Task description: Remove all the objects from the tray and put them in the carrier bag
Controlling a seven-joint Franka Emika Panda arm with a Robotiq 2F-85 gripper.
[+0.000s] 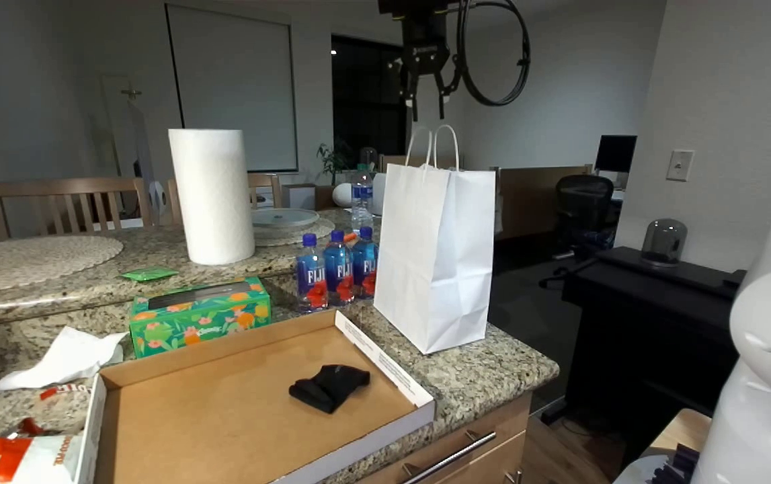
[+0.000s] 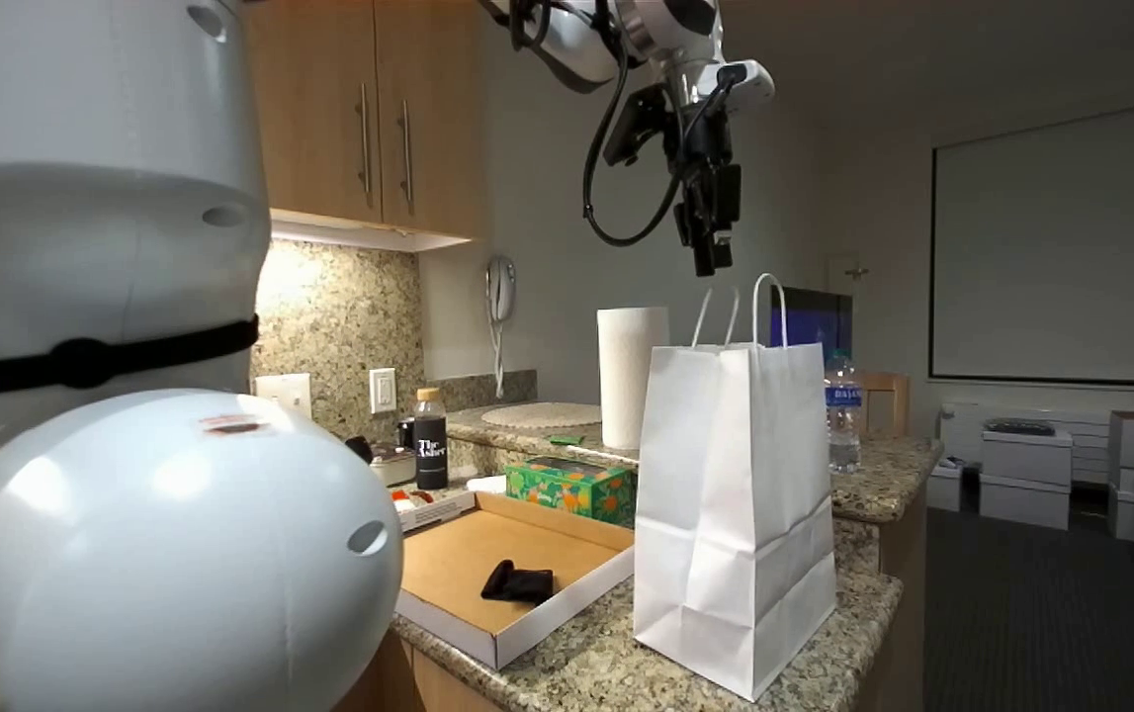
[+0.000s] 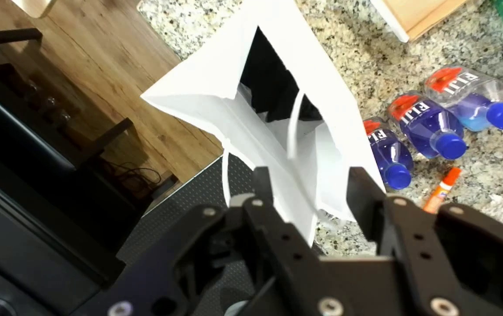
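Note:
One limp black cloth piece (image 1: pixel 331 388) lies in the brown cardboard tray (image 1: pixel 224 403), close to the side that faces the bag. Upright on the counter beside the tray is the white carrier bag (image 1: pixel 435 262), its twisted handles raised. My gripper (image 1: pixel 428 113) hangs above those handles in both exterior views, jaws apart. From the wrist view, the gap of the gripper (image 3: pixel 311 180) holds nothing, and the bag's mouth opens below it. Black material (image 3: pixel 269 79) shows inside the bag; how many pieces it is I cannot tell.
Several bottles stand near the bag, among them blue-capped ones (image 1: pixel 339 269). An orange marker (image 3: pixel 442 191) lies close by. Behind the tray are a green tissue box (image 1: pixel 200 314) and a paper-towel roll (image 1: pixel 214 195). The counter edge (image 1: pixel 540 373) runs just past the bag.

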